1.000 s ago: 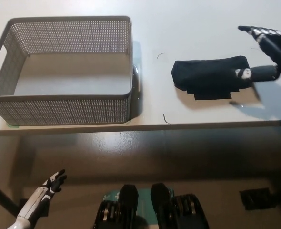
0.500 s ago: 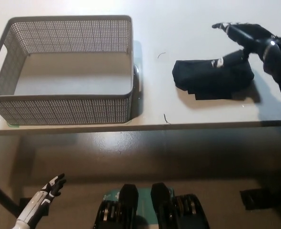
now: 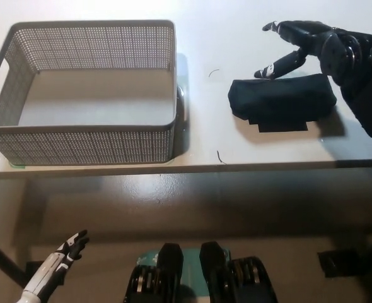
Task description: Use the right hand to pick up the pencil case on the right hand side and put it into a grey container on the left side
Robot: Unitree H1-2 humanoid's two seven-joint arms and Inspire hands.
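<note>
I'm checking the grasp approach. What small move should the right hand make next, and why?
Probably lower the right hand onto the pencil case and close around it. The hand is open, fingers spread above the case's far edge, holding nothing, and the case lies flat on the table, right of the empty grey container. The left hand rests low.

A soft black fabric pencil case [image 3: 282, 101] is seen lying flat on the right part of the pale white tabletop [image 3: 205, 38], with a darker flap sticking out along its near edge. The black right hand [image 3: 306, 47] is held just above the case's far edge, fingers spread apart, nothing gripped. Well off to the left, a grey perforated plastic basket [image 3: 85, 136] with a cut-out handle is parked on the table, nothing visible inside it. The white left hand [image 3: 63, 255] is hung low at the bottom left, below the table edge, fingers loosely apart.
</note>
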